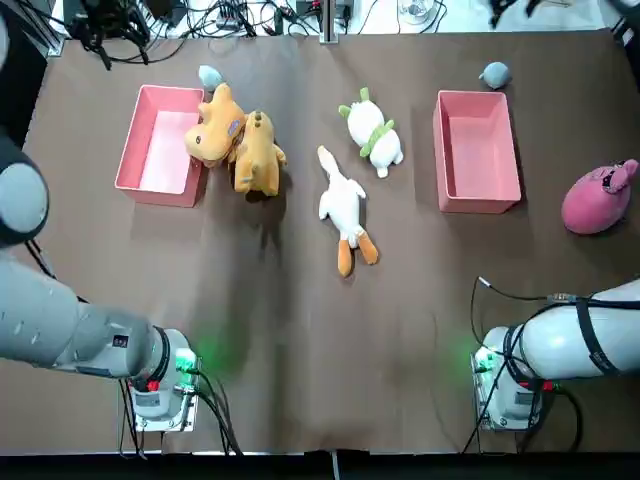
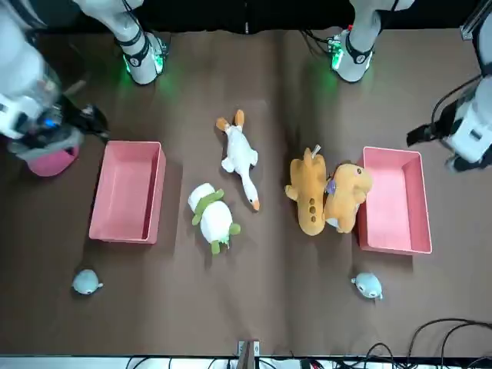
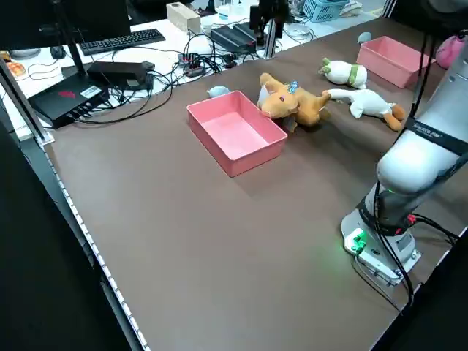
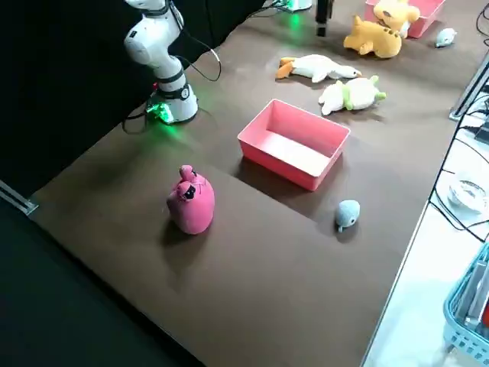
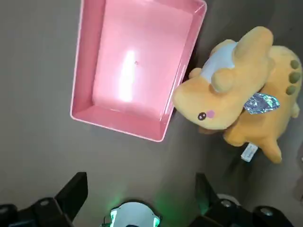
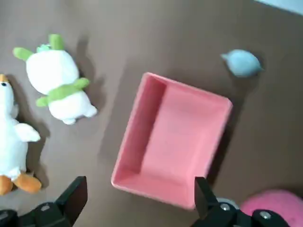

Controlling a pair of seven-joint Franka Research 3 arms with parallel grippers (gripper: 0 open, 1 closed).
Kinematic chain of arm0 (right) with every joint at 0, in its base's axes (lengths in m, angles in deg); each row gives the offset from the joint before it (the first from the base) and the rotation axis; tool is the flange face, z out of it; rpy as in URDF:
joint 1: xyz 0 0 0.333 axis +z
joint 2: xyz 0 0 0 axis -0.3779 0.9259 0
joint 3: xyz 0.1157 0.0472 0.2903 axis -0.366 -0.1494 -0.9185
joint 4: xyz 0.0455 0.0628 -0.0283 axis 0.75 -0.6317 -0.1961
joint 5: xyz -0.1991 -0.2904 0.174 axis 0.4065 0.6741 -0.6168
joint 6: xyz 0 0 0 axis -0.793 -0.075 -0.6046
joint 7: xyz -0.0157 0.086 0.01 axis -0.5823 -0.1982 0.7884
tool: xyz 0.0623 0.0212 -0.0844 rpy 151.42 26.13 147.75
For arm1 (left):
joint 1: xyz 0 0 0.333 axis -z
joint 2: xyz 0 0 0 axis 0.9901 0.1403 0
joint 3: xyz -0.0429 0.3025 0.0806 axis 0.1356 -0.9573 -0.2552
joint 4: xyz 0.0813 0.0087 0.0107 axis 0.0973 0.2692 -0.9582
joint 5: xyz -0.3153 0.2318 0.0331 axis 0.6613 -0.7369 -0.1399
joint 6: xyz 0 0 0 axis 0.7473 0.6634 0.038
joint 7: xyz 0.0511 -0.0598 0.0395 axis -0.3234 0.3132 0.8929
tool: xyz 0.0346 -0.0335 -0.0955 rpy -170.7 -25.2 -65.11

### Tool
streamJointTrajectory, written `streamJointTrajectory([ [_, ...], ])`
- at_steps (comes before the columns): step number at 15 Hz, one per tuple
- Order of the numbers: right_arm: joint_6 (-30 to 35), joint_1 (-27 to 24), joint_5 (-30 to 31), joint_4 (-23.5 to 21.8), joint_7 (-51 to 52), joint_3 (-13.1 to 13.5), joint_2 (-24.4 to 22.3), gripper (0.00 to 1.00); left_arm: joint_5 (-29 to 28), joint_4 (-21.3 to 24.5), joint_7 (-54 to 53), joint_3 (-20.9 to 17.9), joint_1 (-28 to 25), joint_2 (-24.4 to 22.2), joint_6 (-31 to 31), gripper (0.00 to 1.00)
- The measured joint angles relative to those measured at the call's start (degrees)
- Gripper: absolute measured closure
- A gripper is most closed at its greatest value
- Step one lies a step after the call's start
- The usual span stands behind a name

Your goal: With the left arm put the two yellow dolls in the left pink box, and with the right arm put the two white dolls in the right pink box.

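Note:
Two yellow dolls lie touching each other just right of the left pink box point(image 1: 128, 150): a horned one point(image 1: 213, 132) against its wall and a spotted one point(image 1: 260, 155) beside it. A round white doll with green trim point(image 1: 372, 130) and a white goose point(image 1: 342, 200) lie mid-table, left of the right pink box point(image 1: 440, 150). Both boxes hold nothing. My left gripper point(image 5: 139, 191) hangs open high above the left box and the yellow dolls point(image 5: 227, 94). My right gripper point(image 6: 138, 194) hangs open high above the right box point(image 6: 127, 137), holding nothing.
A pink round doll point(image 1: 598, 198) sits right of the right box. Two small grey-blue dolls lie at the far edge, one point(image 1: 210, 76) behind the left box and one point(image 1: 494, 73) behind the right box. Cables run along the far table edge.

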Motion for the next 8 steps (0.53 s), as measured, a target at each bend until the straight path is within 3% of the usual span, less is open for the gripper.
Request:
streamJointTrajectory([
  [5, -16.7, 12.1, -0.1, -11.1, -0.3, -0.3, 4.8, 0.0, 0.0, -0.5, -0.3, 1.4, 0.3, 8.6, -3.6, 0.0],
  [8, -22.1, 17.3, -0.1, -13.3, -0.2, -0.3, 8.7, 0.0, 0.0, -0.7, -0.3, 1.6, 1.1, 11.1, -4.9, 0.0],
])
